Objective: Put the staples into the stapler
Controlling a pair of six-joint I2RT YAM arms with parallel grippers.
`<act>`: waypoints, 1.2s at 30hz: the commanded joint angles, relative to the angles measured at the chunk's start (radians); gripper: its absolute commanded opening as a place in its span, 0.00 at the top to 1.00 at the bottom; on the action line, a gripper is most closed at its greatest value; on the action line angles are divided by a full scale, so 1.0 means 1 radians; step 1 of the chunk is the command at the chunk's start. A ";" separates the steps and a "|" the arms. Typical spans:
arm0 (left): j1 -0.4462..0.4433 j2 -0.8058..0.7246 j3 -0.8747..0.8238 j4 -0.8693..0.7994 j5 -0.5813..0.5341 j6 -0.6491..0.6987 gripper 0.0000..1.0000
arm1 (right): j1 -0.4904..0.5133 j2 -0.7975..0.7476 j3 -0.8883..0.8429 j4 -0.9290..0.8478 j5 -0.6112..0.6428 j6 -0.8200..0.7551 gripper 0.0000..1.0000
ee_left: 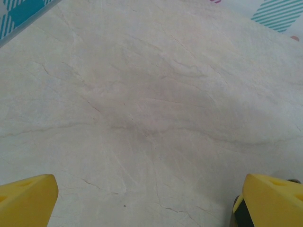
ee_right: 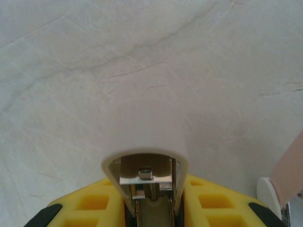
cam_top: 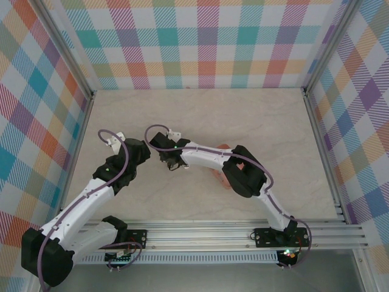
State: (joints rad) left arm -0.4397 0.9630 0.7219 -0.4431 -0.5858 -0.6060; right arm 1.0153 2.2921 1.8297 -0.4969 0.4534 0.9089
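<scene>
**Item 1, stapler** (ee_right: 144,137): white, rounded cover pointing away from the right wrist camera. It is showing a bare metal channel (ee_right: 146,176) under the cover's arch. The right jaws are gripping its body from both sides with their yellow fingers (ee_right: 87,205), and are holding it just over the bench (ee_left: 151,118). In the overhead view it is sitting left of the bench's middle.

**Item 2, staples**: no dark strip is making itself out near the stapler. Whether any is lying in the channel is too small to tell.

**Item 3, salmon-pink piece** (ee_right: 289,163): this is lying just beside the stapler on the wrist camera's right. A white rounded part (ee_right: 269,189) is touching its near end. The rest is passing out of frame.

**Item 4, left jaws**: these are standing wide apart and holding nothing. They are hovering over bare bench to the left of the stapler, well apart from it.

**Status**: the task is looking early. The stapler is being held and presented. By these pictures, fetching a strip, seating it in the channel and closing the cover are all waiting to be done.
</scene>
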 commanded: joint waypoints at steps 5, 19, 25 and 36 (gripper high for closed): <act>0.008 0.005 -0.008 0.001 -0.019 -0.009 0.00 | 0.008 0.027 0.050 -0.106 0.056 0.077 0.74; 0.007 0.023 -0.002 0.015 0.003 0.001 0.00 | 0.008 0.010 0.035 -0.082 -0.008 0.057 0.56; 0.007 0.020 -0.003 0.065 0.069 0.083 0.00 | 0.009 -0.143 -0.089 0.008 -0.019 -0.041 0.52; 0.007 0.096 0.005 0.203 0.352 0.285 0.00 | -0.049 -0.489 -0.400 -0.088 -0.085 -0.148 0.55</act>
State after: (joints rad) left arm -0.4397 1.0485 0.7219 -0.2893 -0.3195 -0.3889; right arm 0.9985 1.8362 1.4788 -0.4923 0.4034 0.7849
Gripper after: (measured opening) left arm 0.996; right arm 0.455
